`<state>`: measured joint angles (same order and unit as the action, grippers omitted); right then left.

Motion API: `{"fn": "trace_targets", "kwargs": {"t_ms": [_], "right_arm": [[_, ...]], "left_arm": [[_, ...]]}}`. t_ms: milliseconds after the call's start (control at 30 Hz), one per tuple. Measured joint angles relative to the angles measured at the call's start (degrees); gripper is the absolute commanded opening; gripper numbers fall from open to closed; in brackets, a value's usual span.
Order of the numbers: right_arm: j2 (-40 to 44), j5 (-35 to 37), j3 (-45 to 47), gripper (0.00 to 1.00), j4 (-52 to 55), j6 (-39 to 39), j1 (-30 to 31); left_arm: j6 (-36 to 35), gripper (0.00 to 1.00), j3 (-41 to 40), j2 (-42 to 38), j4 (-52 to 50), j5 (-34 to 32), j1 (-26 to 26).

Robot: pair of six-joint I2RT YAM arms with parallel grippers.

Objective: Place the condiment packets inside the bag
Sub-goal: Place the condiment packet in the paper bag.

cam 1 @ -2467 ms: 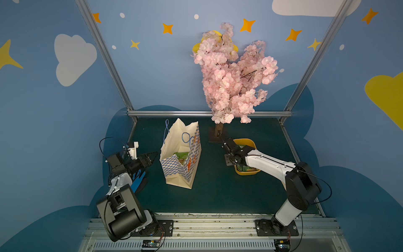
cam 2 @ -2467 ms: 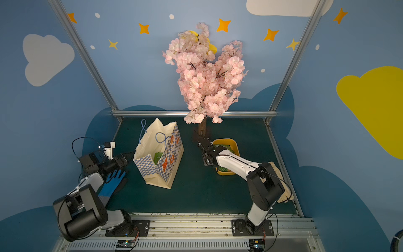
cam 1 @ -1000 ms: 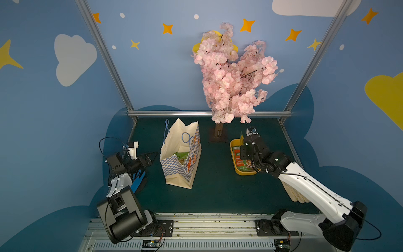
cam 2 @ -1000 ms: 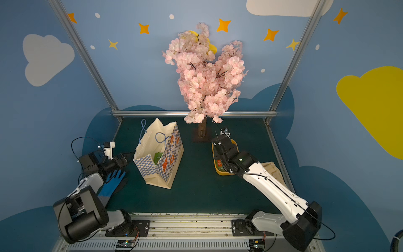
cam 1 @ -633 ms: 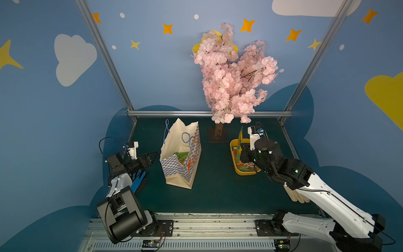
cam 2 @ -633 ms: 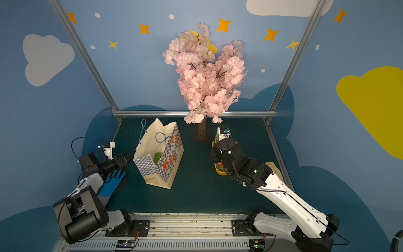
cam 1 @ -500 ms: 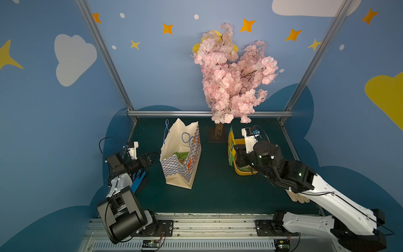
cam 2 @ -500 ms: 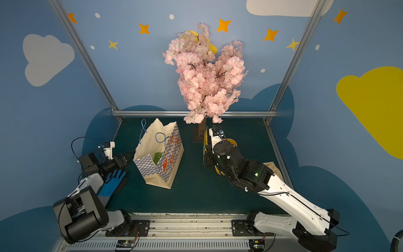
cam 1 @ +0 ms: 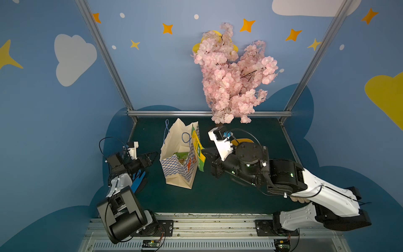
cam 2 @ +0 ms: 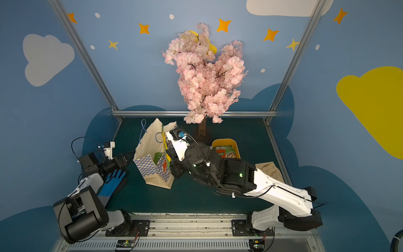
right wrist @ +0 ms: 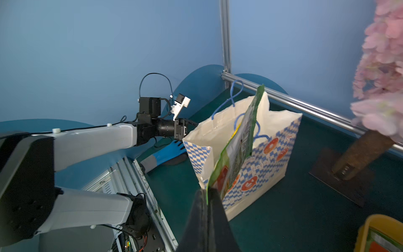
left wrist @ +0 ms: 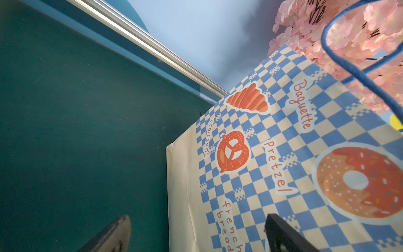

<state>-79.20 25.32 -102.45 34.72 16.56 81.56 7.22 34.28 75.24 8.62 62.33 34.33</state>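
Our right gripper (right wrist: pixel 206 193) is pressed together on the lower edge of a green condiment packet (right wrist: pixel 237 141). The packet stands on edge, a little tilted, and rises well above the gripper.

We take twelve o'clock as the back rail in both top views. There the held packet (cam 1: pixel 197 148) hangs above the table (cam 1: pixel 218 196) at the three o'clock side of the bag (cam 1: pixel 174 172), close to its checkered wall. Its pinched lower part is outside the bag. We cannot tell whether its top edge reaches over the mouth, or whether it touches the paper.

The bag stands upright with its mouth open, toward nine o'clock from the table's middle. A second green packet (cam 1: pixel 182 155) already lies inside it.

At the bag's nine o'clock our left gripper (cam 1: pixel 152 156) is spread wide and holds nothing. Its tips point at the bag's wall and sit near it. In the left wrist view its fingers (left wrist: pixel 117 233) frame the bag's lower corner.

A blue glove (cam 2: pixel 113 181) lies on the table under the left arm. At three o'clock from the bag, past the right arm, a yellow tub (cam 2: pixel 224 140) holds more packets (cam 2: pixel 226 151). A beige cloth glove (cam 2: pixel 269 170) lies at the tub's five o'clock. A pink blossom tree (cam 1: pixel 233 76) stands at the table's twelve o'clock edge.
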Motion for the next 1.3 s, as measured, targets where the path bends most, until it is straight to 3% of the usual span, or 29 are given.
{"fn": "trace_targets", "kwargs": {"t_ms": [200,467,1067,1167,1300], "right_arm": [[-9.94,0.11,-10.36,0.0,-1.22,-3.15,2.25],[-18.75,-0.39,-17.66,0.0,-1.92,-3.93,-0.72],[-24.7,-2.4,-19.47,0.0,-2.64,-1.81,-9.88],[-25.22,-2.21,-19.47,0.12,-2.62,-2.12,-10.16],[-25.35,-1.7,-19.5,0.48,-2.71,-2.56,-10.21]], "left_arm": [[0.0,1.0,0.0,-0.15,-0.02,0.0,0.0],[0.0,1.0,0.0,-0.31,-0.02,0.0,0.0],[0.0,1.0,0.0,-0.39,-0.02,0.0,0.0],[0.0,1.0,0.0,-0.48,-0.02,0.0,0.0],[0.0,1.0,0.0,-0.68,-0.02,0.02,0.0]]}}
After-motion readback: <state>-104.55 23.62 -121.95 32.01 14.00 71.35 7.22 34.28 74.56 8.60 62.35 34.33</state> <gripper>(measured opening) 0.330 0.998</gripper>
